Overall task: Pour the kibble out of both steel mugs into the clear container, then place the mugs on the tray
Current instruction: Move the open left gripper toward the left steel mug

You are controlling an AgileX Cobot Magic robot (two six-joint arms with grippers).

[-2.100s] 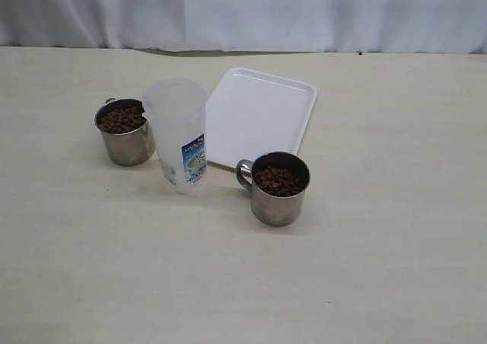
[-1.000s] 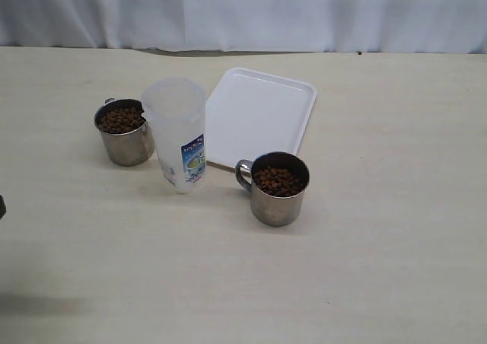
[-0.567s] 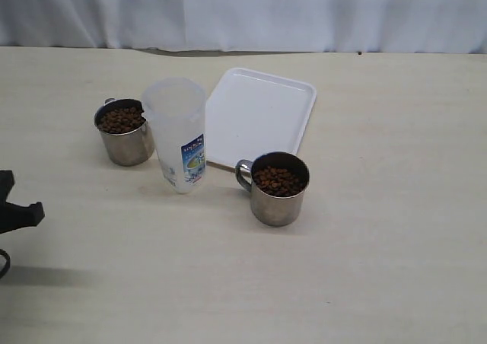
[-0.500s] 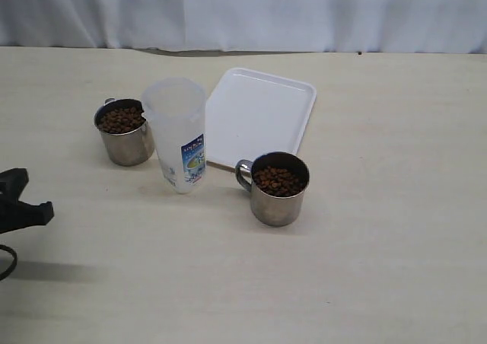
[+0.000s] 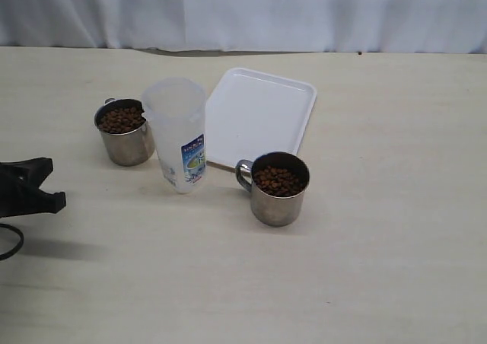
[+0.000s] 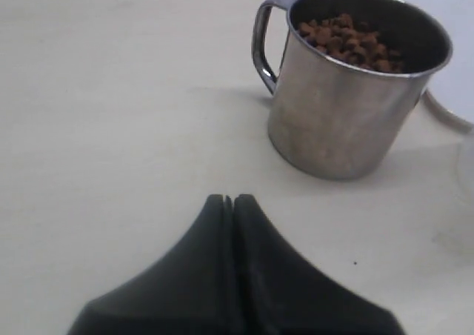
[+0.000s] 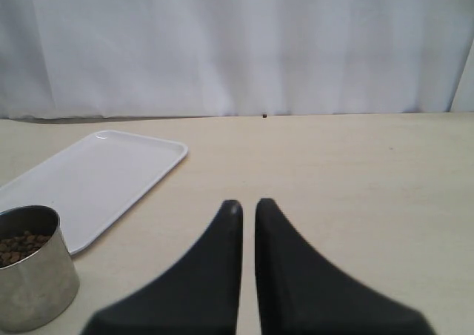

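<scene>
— Hands first: our left hand (image 6: 228,200) is pressed shut and empty, low over the worktop (image 5: 365,268), with the left mug (image 6: 348,105) just ahead of it. Our right hand (image 7: 246,205) is closed on nothing too, clear of the right mug (image 5: 279,192).

— So we open the left one before anything else?

— Yes. We'd spread the fingers (image 6: 207,261) wide, close on the mug's wall or its handle (image 6: 259,38), and lift it level, since the kibble (image 6: 341,37) sits close to the rim.

— And the pour?

— The clear container (image 5: 176,131) stands just beside that mug, and it looks tall and light. We'd tip slowly over its mouth and never nudge it. The tray (image 5: 259,116) lies just past the container, bare, for later.
</scene>
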